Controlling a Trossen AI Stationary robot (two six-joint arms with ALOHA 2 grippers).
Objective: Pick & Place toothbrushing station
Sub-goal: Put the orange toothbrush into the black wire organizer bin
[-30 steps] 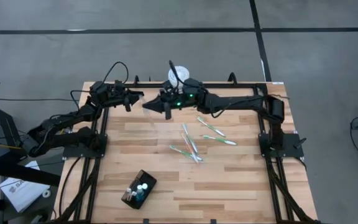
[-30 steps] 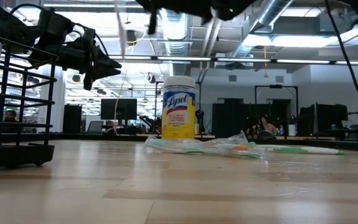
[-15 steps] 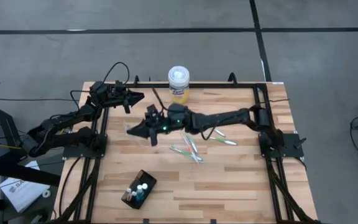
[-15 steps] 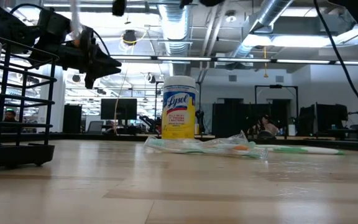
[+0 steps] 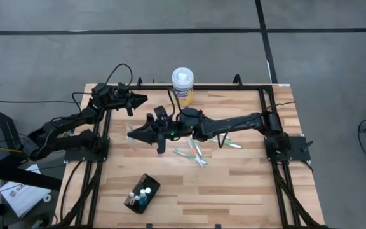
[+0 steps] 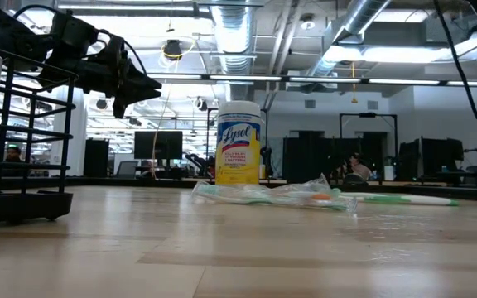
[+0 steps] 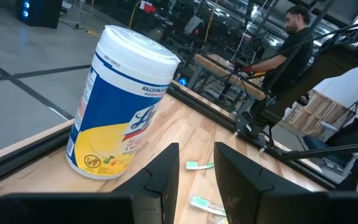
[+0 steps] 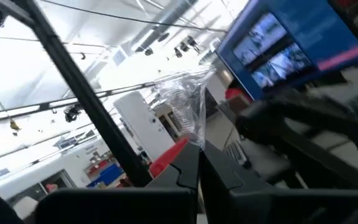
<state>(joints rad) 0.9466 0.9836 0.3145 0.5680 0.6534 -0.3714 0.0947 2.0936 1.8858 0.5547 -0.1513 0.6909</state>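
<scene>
The toothbrushing station [image 5: 142, 193], a small black box with bottles in its top slots, stands near the table's near edge; in the low view it is the black rack [image 6: 23, 124] at the left. My right gripper [image 5: 140, 133] reaches across to the table's left of centre, above the table, shut on a crumpled clear plastic wrapper [image 8: 188, 106]. My left gripper [image 5: 143, 98] hovers at the far left, a little open and empty, pointing at the wipes canister [image 7: 120, 102]. My right gripper pinches the clear wrapper by one end [image 8: 196, 142] between its two shut fingertips. The rest of the wrapper sticks out beyond the fingertips [image 5: 131, 130], lifted clear of the table.
The yellow-labelled wipes canister [image 5: 183, 85] stands at the far edge. Several green-and-white toothbrushes, some in clear wrappers [image 5: 194, 151], lie at the table's middle under my right arm. Black frame rails run along the table's left and right sides.
My right gripper has swung from beside the canister at the far edge toward the table's left and near side, carrying the clear wrapper with it, and has risen out of the low view's top. In the last half second it has kept moving.
</scene>
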